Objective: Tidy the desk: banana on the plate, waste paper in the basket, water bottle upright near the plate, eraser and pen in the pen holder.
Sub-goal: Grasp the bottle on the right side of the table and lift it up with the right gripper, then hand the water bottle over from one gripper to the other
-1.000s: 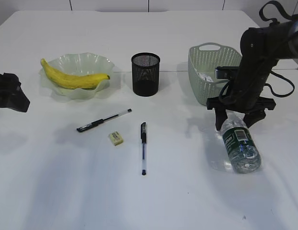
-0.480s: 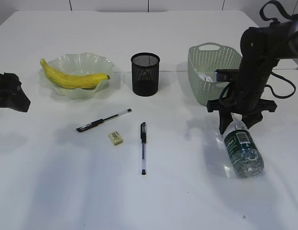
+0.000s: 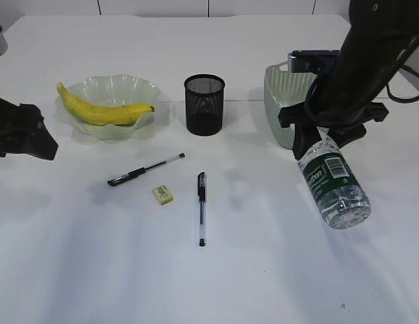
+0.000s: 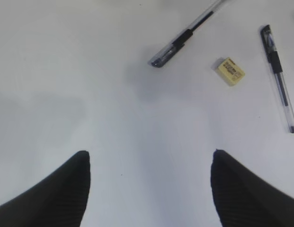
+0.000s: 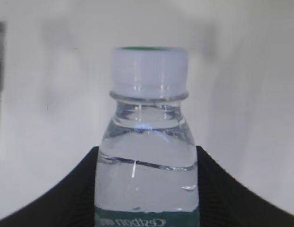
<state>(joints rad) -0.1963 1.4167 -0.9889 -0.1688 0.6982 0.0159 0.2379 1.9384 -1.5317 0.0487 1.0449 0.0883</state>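
My right gripper point(image 3: 322, 137) is shut on the water bottle point(image 3: 334, 185) just below its neck and holds it off the desk point(image 3: 263, 270), tilted, base toward the front right. In the right wrist view both fingers point(image 5: 75, 189) press the clear shoulder under the pale cap point(image 5: 149, 68). The banana point(image 3: 101, 111) lies in the plate point(image 3: 131, 86). Two pens point(image 3: 146, 169) point(image 3: 202, 209) and the eraser point(image 3: 163, 195) lie on the desk in front of the pen holder point(image 3: 204, 104). The basket point(image 3: 282, 101) stands behind the right arm; the waste paper is hidden. At the far left, my left gripper point(image 3: 37, 138) is open above bare desk point(image 4: 149, 158).
The left wrist view shows one pen point(image 4: 184, 35), the eraser point(image 4: 230, 71) and the other pen point(image 4: 279, 78) ahead and to the right of the open fingers. The right arm covers part of the basket's right side.
The right gripper closed on the lying bottle and raised it off the desk, neck end up. The left arm has shifted a little to the right.
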